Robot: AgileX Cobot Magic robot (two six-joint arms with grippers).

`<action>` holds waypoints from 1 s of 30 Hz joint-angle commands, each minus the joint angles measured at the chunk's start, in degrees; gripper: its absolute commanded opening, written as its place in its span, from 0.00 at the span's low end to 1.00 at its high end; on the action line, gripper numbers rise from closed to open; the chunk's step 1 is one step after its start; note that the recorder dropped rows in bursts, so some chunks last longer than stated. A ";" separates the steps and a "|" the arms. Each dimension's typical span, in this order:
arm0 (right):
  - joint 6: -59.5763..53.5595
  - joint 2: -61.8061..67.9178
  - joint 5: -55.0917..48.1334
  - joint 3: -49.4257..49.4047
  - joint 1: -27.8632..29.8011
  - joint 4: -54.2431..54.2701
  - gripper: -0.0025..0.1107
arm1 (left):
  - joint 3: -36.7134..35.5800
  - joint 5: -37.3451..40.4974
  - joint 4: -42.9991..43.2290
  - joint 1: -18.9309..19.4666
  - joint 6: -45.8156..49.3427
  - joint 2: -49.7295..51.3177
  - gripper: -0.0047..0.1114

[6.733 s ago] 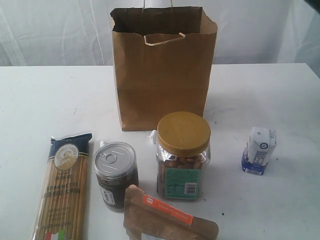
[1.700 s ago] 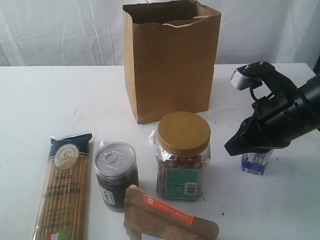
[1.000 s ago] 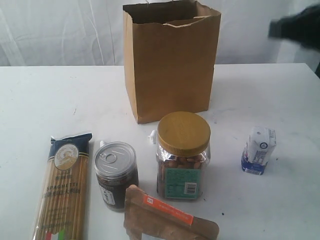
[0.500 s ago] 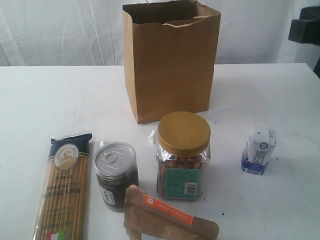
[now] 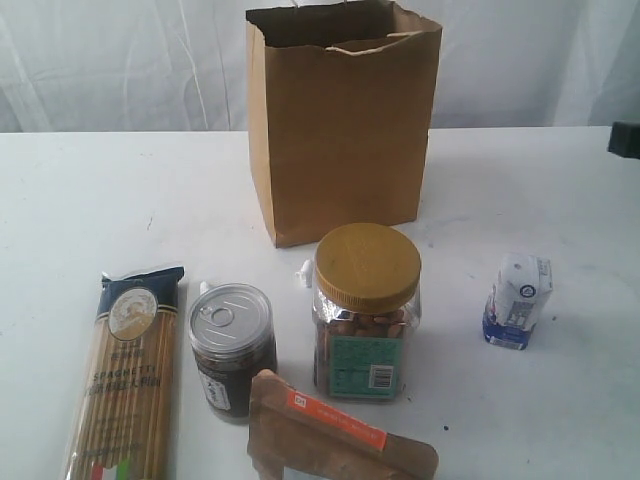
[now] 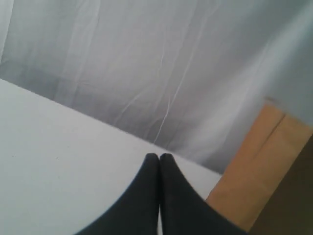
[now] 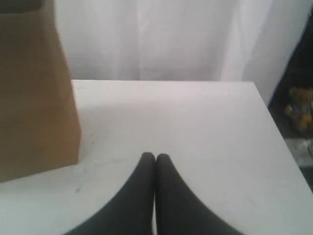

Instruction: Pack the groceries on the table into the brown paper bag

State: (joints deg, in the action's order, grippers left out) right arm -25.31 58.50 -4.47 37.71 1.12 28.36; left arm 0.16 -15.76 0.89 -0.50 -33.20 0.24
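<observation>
The brown paper bag [image 5: 340, 120] stands upright and open at the back middle of the table [image 5: 90, 210]. In front of it lie the spaghetti packet [image 5: 125, 370], the dark pull-tab jar [image 5: 232, 348], the gold-lidded nut jar [image 5: 366, 310] and the orange-labelled pouch [image 5: 340, 440]. Off to the right stands the small white-blue carton [image 5: 518, 300]. A white cap [image 5: 303, 273] peeks out behind the nut jar, and the yellow bottle's body is hidden. My left gripper [image 6: 159, 155] is shut and empty beside the bag [image 6: 259, 176]. My right gripper [image 7: 155, 155] is shut and empty over bare table, with the bag [image 7: 34, 98] to one side.
A white curtain [image 5: 120, 60] hangs behind the table. A dark piece of the right arm [image 5: 626, 140] shows at the right edge of the exterior view. The table's far right corner [image 7: 254, 85] borders dark clutter on the floor.
The right arm, which hung over the carton, has pulled away to the right edge. The carton stays on the table. Much earlier, the bag turned and shifted right.
</observation>
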 commanded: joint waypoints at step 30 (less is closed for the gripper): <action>1.96 -2.98 -30.72 -1.83 4.82 -1.45 0.02 | 30.19 -49.23 95.20 -0.23 -32.19 68.02 0.04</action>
State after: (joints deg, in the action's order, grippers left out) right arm -22.10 55.83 -33.67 37.10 5.64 27.09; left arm 31.40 -59.88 89.08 -0.75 -65.30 66.46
